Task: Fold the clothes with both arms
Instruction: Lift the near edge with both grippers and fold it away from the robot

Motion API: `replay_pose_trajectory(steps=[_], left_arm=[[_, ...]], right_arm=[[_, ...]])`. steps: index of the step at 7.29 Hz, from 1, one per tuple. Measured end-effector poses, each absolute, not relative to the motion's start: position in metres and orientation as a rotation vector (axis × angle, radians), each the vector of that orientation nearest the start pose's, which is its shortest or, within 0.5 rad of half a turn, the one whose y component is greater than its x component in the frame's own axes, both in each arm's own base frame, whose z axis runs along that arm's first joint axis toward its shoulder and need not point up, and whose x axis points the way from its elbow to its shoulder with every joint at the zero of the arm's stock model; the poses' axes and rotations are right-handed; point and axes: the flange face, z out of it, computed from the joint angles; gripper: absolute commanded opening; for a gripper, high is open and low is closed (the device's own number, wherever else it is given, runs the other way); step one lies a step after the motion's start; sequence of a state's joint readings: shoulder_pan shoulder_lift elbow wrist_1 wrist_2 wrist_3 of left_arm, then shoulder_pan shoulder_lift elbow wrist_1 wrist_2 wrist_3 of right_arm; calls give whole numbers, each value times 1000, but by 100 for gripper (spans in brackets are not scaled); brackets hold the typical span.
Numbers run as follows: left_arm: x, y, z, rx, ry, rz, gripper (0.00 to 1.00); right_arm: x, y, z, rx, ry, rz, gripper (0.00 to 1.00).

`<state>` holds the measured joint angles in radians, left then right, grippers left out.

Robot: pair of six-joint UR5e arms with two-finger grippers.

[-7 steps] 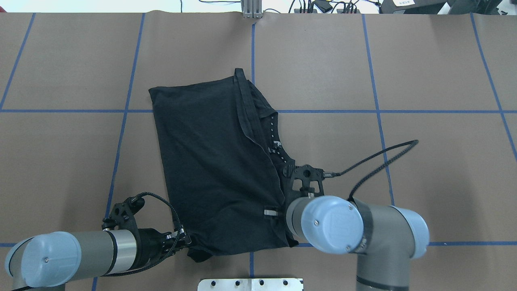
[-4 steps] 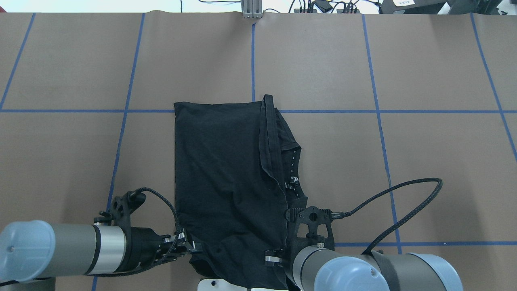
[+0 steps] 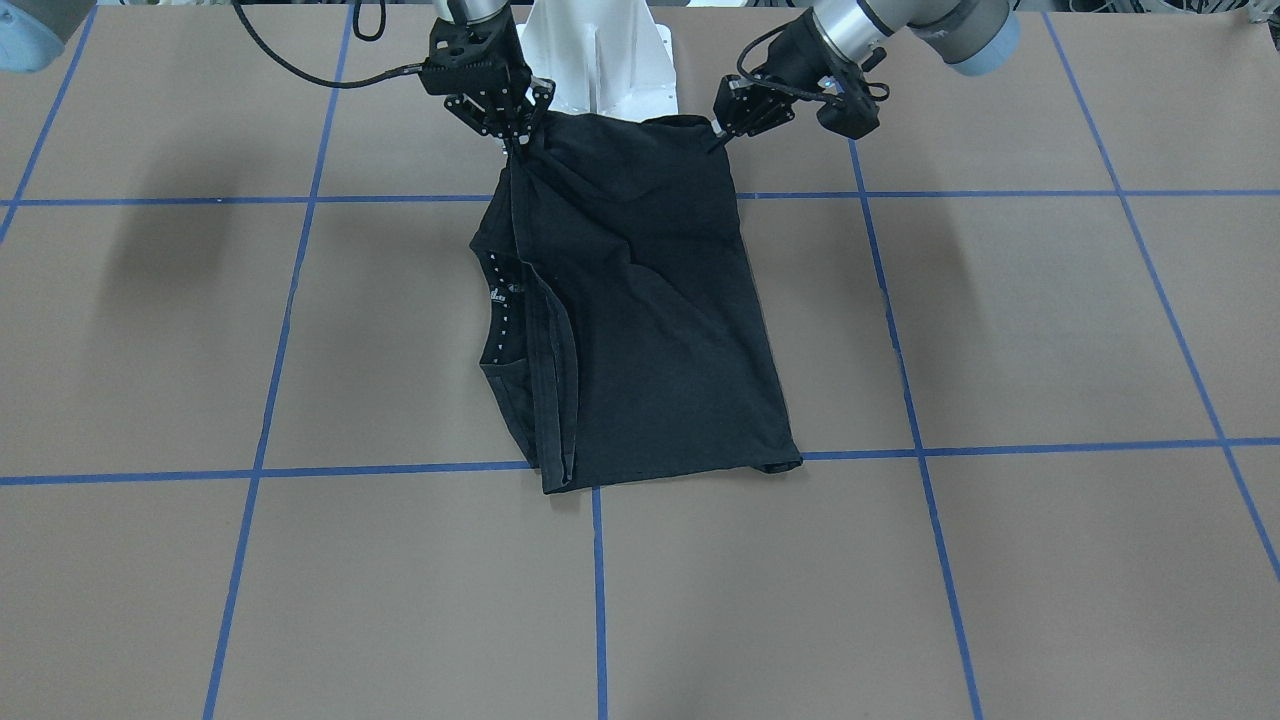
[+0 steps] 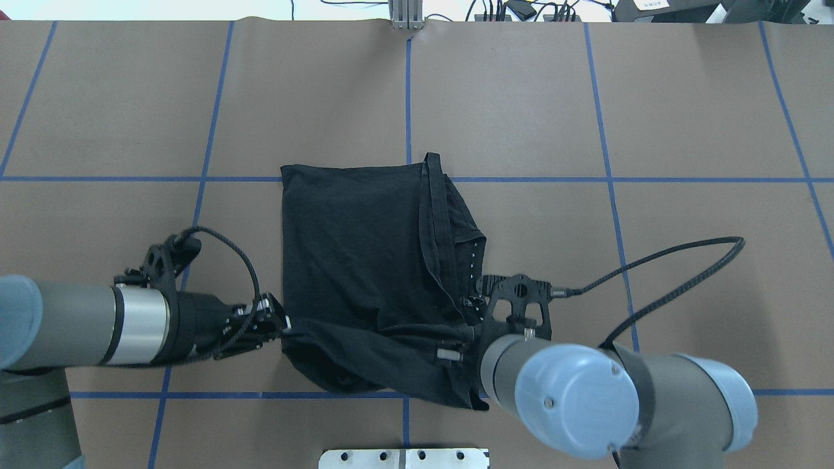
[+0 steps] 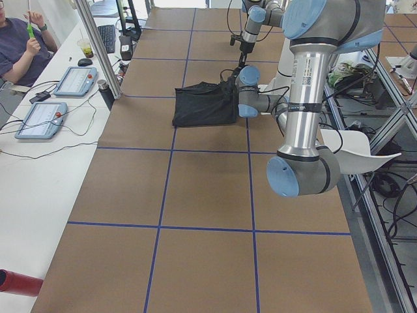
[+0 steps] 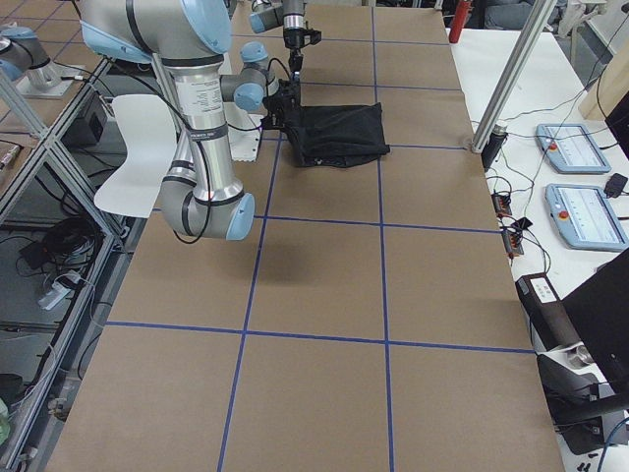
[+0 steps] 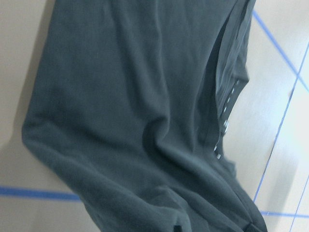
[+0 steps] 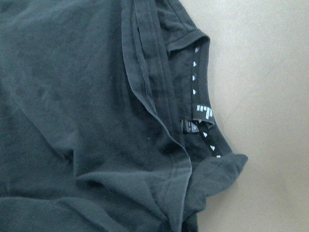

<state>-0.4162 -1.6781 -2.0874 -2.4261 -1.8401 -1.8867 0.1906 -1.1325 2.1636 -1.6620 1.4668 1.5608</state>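
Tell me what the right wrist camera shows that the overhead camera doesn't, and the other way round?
Only the right wrist view comes close enough to make out the small neck label. Only the overhead view shows the left arm, the right arm and the table's blue grid lines. Both show the black T-shirt and its white-dotted neck tape.

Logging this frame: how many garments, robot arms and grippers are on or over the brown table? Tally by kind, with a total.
black T-shirt: 1
robot arms: 2 (left arm, right arm)
grippers: 2 (left gripper, right gripper)
Total: 5
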Motion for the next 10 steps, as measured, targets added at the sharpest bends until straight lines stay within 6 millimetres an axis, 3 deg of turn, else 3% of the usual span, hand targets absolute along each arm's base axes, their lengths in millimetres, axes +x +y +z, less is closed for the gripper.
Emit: replay_pose_trajectory(steps=[2,4,5,8,10], left_arm=[[382,-331,240,-24,1462,-401,0],[401,-381,230,61,1393,-417,0],[414,-405,239,87,1353,-425,0],[436,-454,274,155,1245,-413,0],[447,-473,288,188,1201,-401,0]], right_arm=[[-501,-305,164,225,-916,274,0],[-498,-367,154,250,-889,288,0],[-502,-389,151,262,-870,292,0],[-542,-452,144,270,-794,325,0],[-568,-497,161,291,-789,345,0]])
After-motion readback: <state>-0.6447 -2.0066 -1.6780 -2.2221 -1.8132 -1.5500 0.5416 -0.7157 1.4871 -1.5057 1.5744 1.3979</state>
